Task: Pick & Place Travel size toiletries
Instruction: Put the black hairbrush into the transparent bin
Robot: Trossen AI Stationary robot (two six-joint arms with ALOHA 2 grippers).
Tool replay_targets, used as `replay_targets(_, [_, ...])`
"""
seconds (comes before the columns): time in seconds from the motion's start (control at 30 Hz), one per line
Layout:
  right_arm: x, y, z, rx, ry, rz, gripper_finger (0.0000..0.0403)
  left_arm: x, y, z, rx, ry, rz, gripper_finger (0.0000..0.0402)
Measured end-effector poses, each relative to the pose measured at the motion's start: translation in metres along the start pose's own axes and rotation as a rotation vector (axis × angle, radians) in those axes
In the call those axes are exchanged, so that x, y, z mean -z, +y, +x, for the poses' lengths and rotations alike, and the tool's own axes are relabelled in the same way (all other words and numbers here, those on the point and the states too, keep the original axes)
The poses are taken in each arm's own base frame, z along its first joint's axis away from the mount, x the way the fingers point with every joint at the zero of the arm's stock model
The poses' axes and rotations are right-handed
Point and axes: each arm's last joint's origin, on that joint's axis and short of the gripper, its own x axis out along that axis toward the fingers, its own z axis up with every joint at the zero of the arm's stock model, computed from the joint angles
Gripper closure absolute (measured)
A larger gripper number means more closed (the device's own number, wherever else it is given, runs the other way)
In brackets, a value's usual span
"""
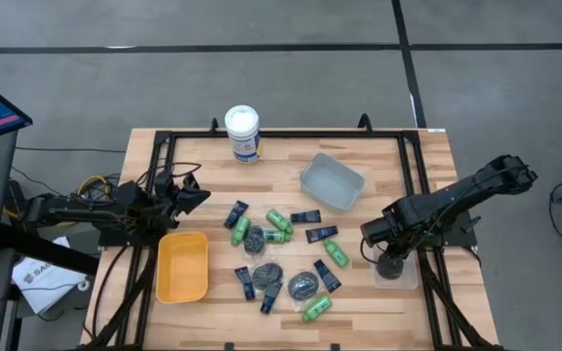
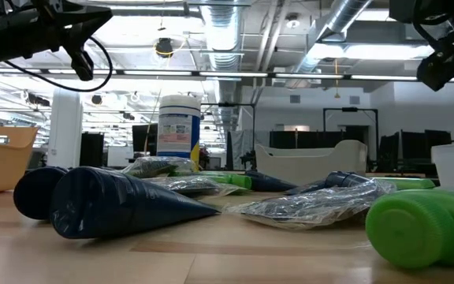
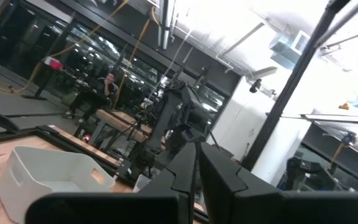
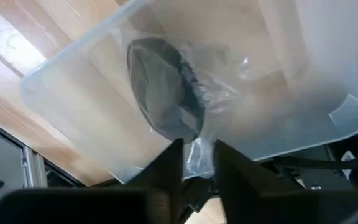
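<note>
Right tool (image 1: 390, 261): hangs over a small clear bin (image 1: 398, 274) at the desk's right edge, toward the near corner. In the right wrist view its fingers (image 4: 169, 163) stand a little apart, with the clear wrapping of a round dark grey tin (image 4: 166, 90) between their tips; whether they pinch it, I cannot tell. The tin lies inside the bin.
Left tool (image 1: 191, 192): held above the desk's left side, beside the far end of the yellow tray (image 1: 183, 265), pressed together and holding nothing.
Toiletries (image 1: 283, 255): the green bottles, navy tubes and wrapped grey tins lie loose in a cluster on the middle of the desk (image 1: 379, 166), toward its near edge, between the yellow tray and the small clear bin.
Large clear bin (image 1: 332, 180): on the desk's far half, right of centre, tilted to the edges.
White canister (image 1: 243, 134): upright at the far edge, with a blue label.
</note>
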Motion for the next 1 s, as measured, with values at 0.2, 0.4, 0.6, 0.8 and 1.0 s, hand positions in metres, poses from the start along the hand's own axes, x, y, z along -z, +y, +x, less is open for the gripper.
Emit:
replay_targets(0.2, [-0.006,0.003,-0.016,-0.058,-0.041,0.025,0.0193,-0.001,0.001,0.0,-0.038,-0.028,-0.001,0.0382])
replay_targets(0.4, [-0.019,0.011,-0.061,-0.184,-0.197,0.02,0.0145,-0.001,0.001,0.0,-0.041,-0.03,-0.001,0.0358])
replay_targets(0.6, [-0.035,0.026,-0.105,-0.324,-0.507,-0.104,0.0143,-0.001,0.001,0.0,-0.04,-0.03,-0.001,0.0326])
replay_targets(0.8, [-0.063,0.047,-0.109,-0.297,-0.603,-0.299,0.0143,-0.001,0.001,0.0,-0.039,-0.032,-0.001,0.0308])
replay_targets(1.0, [-0.098,0.072,-0.095,-0.221,-0.51,-0.481,0.0143,-0.002,0.001,0.0,-0.037,-0.034,-0.002,0.0294])
